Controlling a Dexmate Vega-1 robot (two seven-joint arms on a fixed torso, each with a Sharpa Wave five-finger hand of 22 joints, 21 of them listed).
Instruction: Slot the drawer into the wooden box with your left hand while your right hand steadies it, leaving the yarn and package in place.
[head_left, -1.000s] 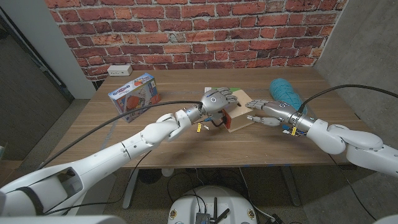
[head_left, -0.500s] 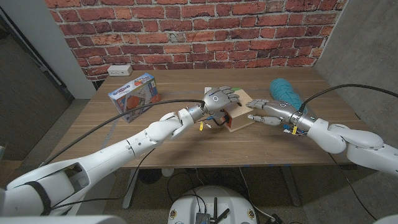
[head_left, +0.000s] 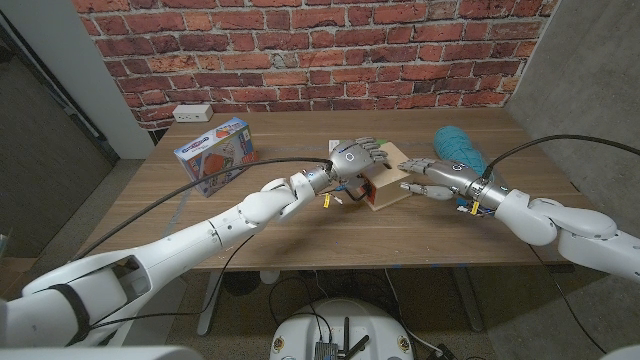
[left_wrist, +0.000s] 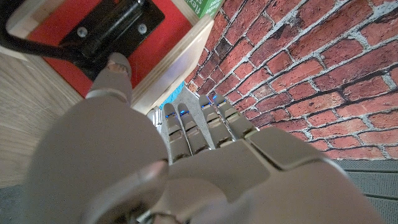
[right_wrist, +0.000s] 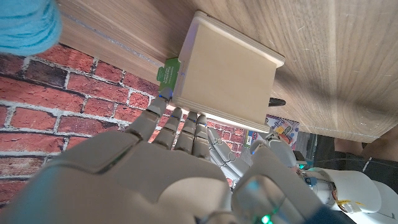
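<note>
The wooden box (head_left: 388, 180) lies mid-table, and its drawer's red front (head_left: 366, 191) with a black handle (left_wrist: 118, 22) faces my left arm. In the left wrist view the red front (left_wrist: 59, 25) sits framed by the box's pale wooden edge (left_wrist: 180, 59). My left hand (head_left: 357, 157) hovers over the box's left end with fingers stretched out, and its thumb (left_wrist: 112, 71) touches the drawer front by the handle. My right hand (head_left: 432, 179) is spread, and its fingertips (right_wrist: 177, 118) touch the box's right side (right_wrist: 227, 78). The teal yarn (head_left: 458, 146) lies behind the right hand. The package (head_left: 214, 155) stands far left.
A white power outlet (head_left: 192, 113) sits at the table's back left by the brick wall. A green label (right_wrist: 168, 73) lies at the box's far corner. Bare tabletop (head_left: 300, 230) stretches in front of the box.
My left hand has edged a little rightward against the drawer end of the box. The right hand, yarn and package stay where they were.
</note>
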